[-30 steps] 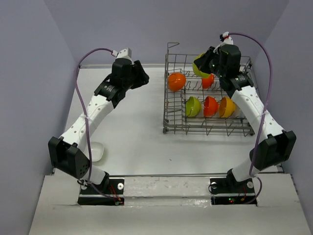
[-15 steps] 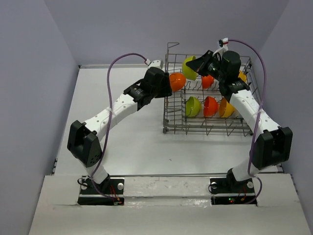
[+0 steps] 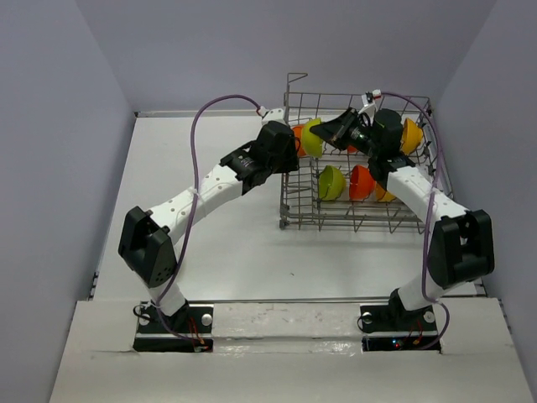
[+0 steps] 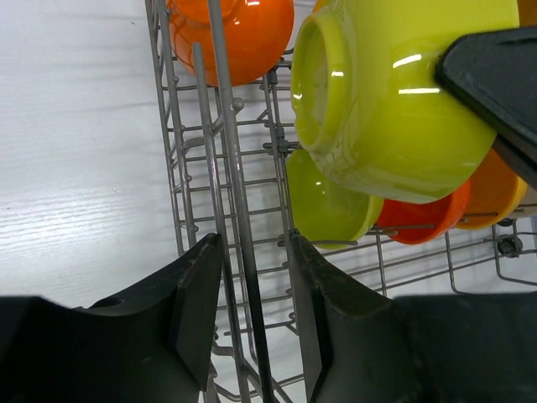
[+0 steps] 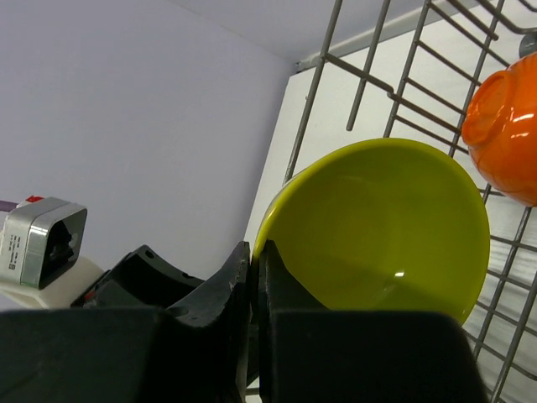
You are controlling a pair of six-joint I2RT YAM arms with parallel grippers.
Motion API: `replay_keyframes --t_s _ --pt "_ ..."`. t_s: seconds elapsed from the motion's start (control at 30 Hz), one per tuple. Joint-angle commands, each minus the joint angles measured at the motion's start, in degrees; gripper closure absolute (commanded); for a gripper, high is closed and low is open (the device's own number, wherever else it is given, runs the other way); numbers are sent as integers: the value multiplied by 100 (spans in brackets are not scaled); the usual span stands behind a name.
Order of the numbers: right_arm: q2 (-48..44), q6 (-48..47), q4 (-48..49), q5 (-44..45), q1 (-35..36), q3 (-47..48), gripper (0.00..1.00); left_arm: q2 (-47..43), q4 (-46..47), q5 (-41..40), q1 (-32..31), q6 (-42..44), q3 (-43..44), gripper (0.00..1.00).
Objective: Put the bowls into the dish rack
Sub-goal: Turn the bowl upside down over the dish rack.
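A: How many racks and how many bowls do you count?

B: One dish rack (image 3: 352,225), on the right part of the white table (image 3: 218,227). Of bowls I can see seven: two lime green, two orange-yellow, two red-orange and one orange.

A: Where are they?

B: All are inside the dish rack. In the front row the second lime green bowl (image 3: 331,182), one red-orange bowl (image 3: 361,182) and one orange-yellow bowl (image 4: 495,201) stand on edge. The orange bowl (image 4: 235,34) is at the back left, the other orange-yellow bowl (image 3: 411,136) at the back right, the other red-orange bowl between them.

A: And the seventh?

B: The held lime green bowl (image 3: 311,137) — glossy, round, tilted on its side, its foot ring toward the left wall — hangs over the back row. The right gripper (image 3: 336,130) is closed on its rim.

A: And the left gripper?

B: The left gripper (image 4: 256,252) holds nothing — its fingers stand apart, with one upright wire of the rack's left wall between them.
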Motion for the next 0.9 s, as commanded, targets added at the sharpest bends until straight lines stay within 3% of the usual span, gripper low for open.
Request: replay_keyframes --t_s 0.0,0.47,0.87 --pt "-26 443 1023 -288 -16 -145 99 74 131 -86 -84 -82 131 55" --pt "764 583 1287 -226 406 -312 99 215 34 -104 -154 -73 359 100" --pt "1090 1014 1858 -217 512 -532 99 285 -27 -78 -154 -55 518 100"
